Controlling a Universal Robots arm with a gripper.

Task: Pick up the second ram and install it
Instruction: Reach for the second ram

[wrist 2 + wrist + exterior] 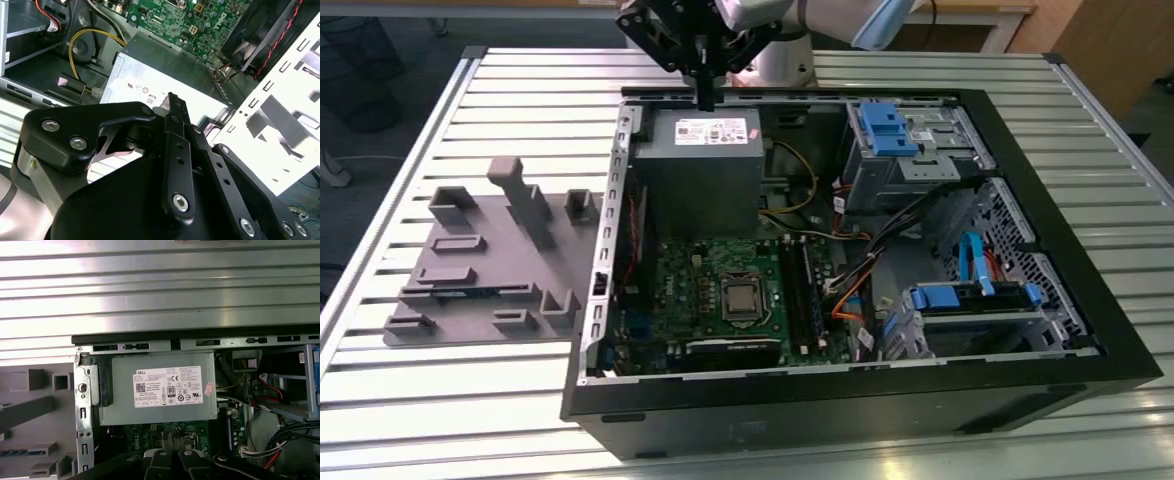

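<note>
Ram (467, 292) sits in holder (494, 265), well aside from closed, empty jaws; best gripped mid-length, squarely.

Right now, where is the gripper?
In the exterior view, the gripper hangs over the far edge of the power supply, left of the blue-handled drive cage.

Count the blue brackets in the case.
2 blue brackets: one on the drive cage nearest the arm, one on the cage farthest from it. Others may be hidden.
</note>
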